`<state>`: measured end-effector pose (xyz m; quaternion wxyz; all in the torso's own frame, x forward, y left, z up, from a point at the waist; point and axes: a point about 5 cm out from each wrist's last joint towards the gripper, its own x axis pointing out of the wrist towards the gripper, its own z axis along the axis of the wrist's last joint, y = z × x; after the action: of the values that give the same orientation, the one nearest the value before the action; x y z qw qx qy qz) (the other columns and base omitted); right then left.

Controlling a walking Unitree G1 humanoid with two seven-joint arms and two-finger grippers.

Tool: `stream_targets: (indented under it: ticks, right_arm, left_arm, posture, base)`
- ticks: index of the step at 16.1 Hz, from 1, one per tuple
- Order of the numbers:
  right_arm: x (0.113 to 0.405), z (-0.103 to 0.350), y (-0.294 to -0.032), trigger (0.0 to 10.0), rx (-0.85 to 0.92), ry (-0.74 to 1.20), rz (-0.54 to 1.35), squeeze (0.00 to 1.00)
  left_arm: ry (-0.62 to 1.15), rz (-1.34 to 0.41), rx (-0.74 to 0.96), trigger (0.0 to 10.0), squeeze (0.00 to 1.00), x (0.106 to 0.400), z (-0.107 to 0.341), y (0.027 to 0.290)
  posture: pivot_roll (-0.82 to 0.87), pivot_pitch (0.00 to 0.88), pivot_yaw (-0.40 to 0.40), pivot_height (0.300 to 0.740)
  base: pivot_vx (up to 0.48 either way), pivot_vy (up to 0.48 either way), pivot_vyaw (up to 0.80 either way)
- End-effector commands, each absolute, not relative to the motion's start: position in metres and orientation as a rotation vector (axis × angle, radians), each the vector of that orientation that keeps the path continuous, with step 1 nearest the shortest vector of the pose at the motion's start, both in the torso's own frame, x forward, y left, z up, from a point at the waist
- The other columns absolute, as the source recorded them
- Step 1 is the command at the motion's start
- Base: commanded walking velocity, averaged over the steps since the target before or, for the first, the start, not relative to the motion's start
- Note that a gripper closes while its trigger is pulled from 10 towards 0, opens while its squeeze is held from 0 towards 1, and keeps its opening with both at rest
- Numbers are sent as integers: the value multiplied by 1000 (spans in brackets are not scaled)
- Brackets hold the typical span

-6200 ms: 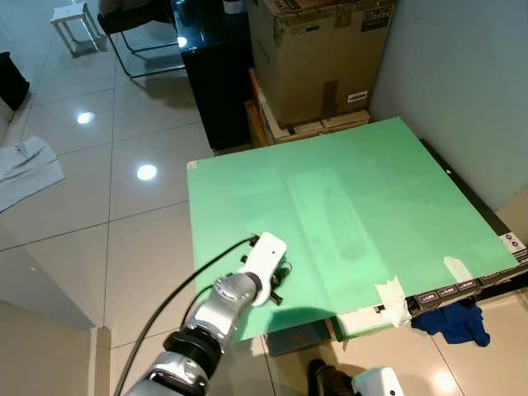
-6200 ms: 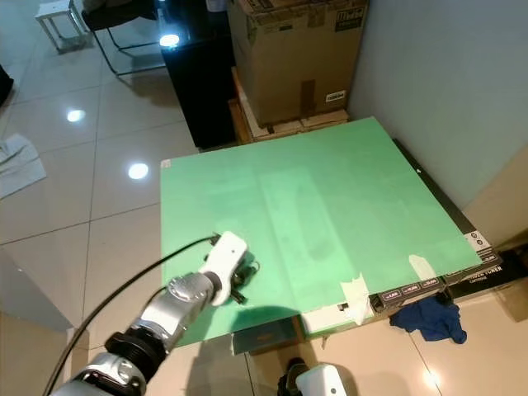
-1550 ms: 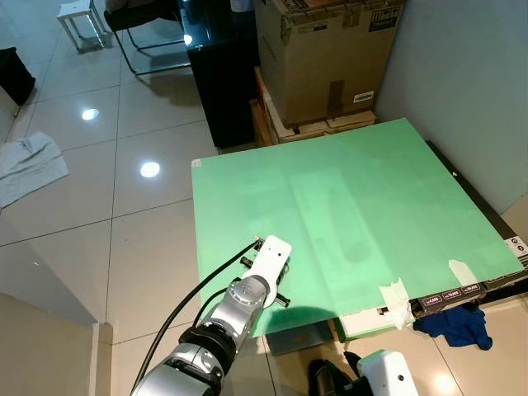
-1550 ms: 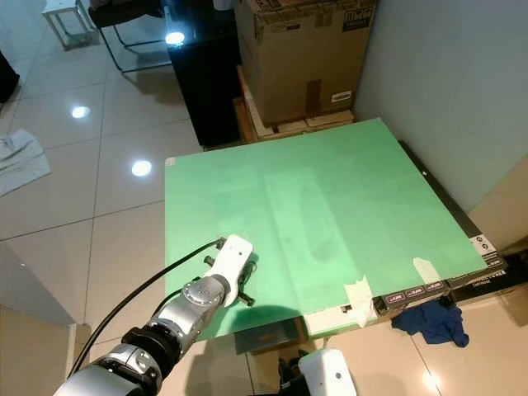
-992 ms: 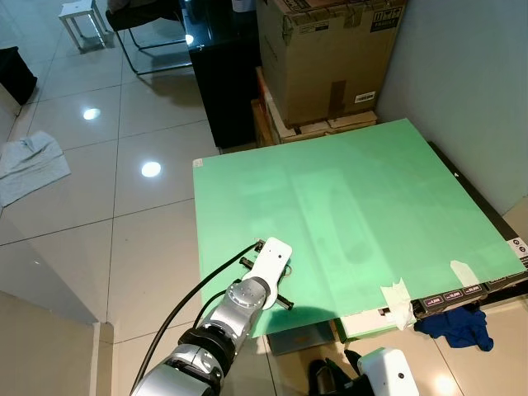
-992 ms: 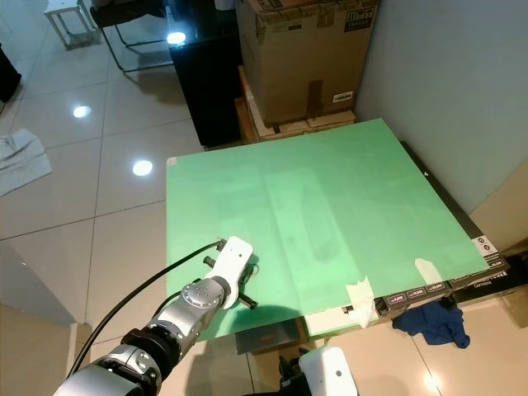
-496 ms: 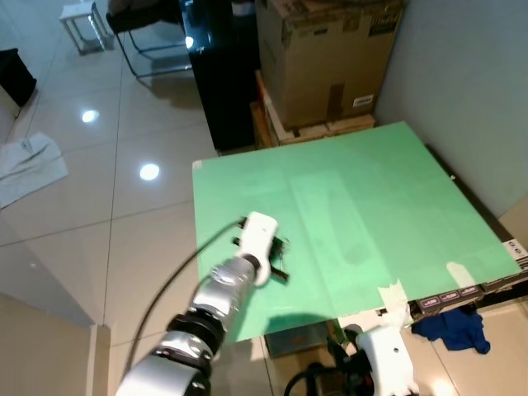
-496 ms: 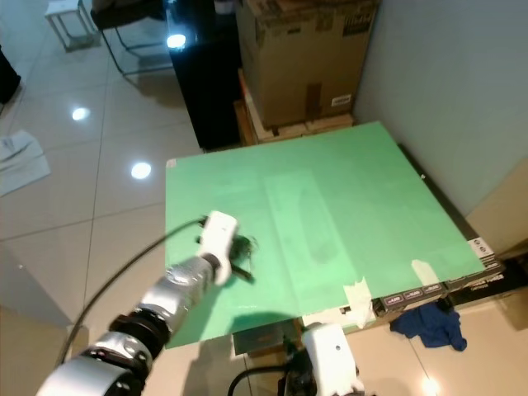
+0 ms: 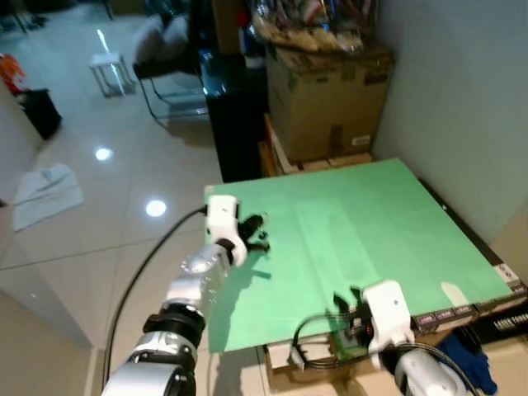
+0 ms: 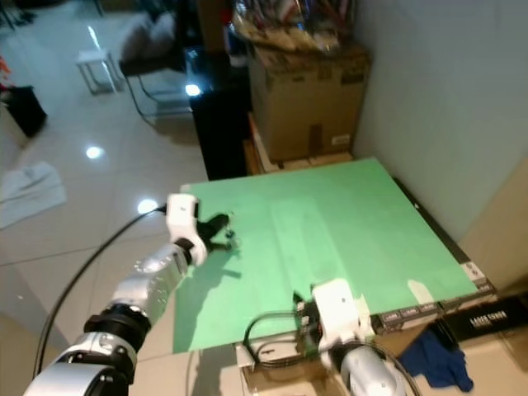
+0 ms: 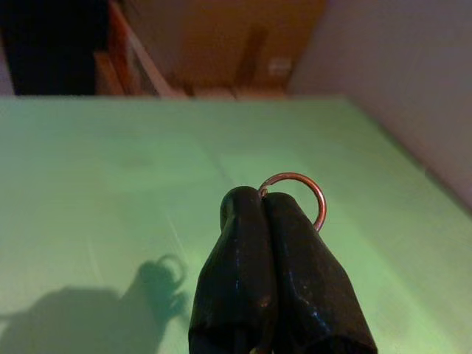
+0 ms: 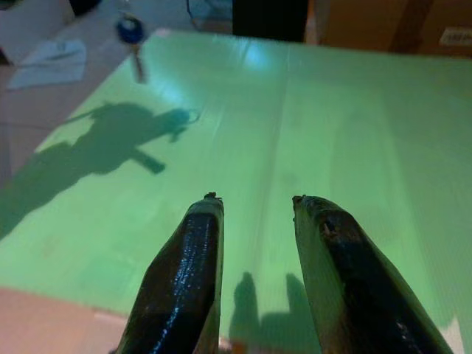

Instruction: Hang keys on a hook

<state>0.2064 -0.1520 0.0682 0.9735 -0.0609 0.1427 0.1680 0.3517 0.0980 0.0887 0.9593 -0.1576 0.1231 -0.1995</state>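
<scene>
My left gripper [image 9: 252, 232] is held above the left part of the green board [image 9: 371, 223], its shadow falling on the board below. It is shut on the keys: a copper key ring [image 11: 296, 198] pokes out between the closed fingertips [image 11: 243, 214]. From the right wrist view the keys [image 12: 133, 40] dangle with a blue tag over the board's far side. My right gripper [image 12: 254, 199] hovers low over the board's near edge with its fingers [image 9: 342, 304] open and nothing between them.
A large cardboard box [image 9: 330, 91] and a black cabinet [image 9: 235, 107] stand behind the board. A grey wall [image 9: 462, 107] runs along the right. A blue cloth [image 9: 477, 367] lies by the near right corner, a white cloth [image 9: 49, 186] on the tiled floor to the left.
The camera has tilted up. My left gripper has risen off the board's near left edge with the keys and moved farther in. My right arm has come up over the near edge.
</scene>
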Motion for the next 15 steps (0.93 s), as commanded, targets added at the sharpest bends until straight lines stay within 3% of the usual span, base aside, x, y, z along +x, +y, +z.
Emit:
stream_targets:
  ticks: [1, 4, 7, 14, 15]
  right_arm:
    - [211, 69, -152, 10000, -98, 270, 323, 0]
    - [230, 73, -158, 10000, -38, 224, 241, 0]
    - [247, 84, -171, 10000, -38, 126, 141, 0]
    - [271, 99, -177, 10000, -24, 18, 64, 0]
    - [276, 101, -174, 10000, -25, 9, 77, 0]
  left_arm:
    - [199, -382, -381, 0, 0, 356, 99, 107]
    - [131, -284, -505, 0, 0, 353, 105, 131]
    - [-29, -236, -484, 0, 0, 335, 125, 154]
    - [-125, -299, -437, 0, 0, 329, 157, 135]
    - [-58, -295, -335, 2471, 0, 331, 148, 131]
  posture:
    - [-253, 0, 81, 740]
    - [-218, 0, 72, 740]
    - [-194, 0, 69, 740]
    - [-163, 0, 49, 740]
    - [-154, 0, 33, 740]
  base:
    - [0, 0, 0]
    - [0, 0, 0]
    - [0, 0, 0]
    - [0, 0, 0]
    - [0, 0, 0]
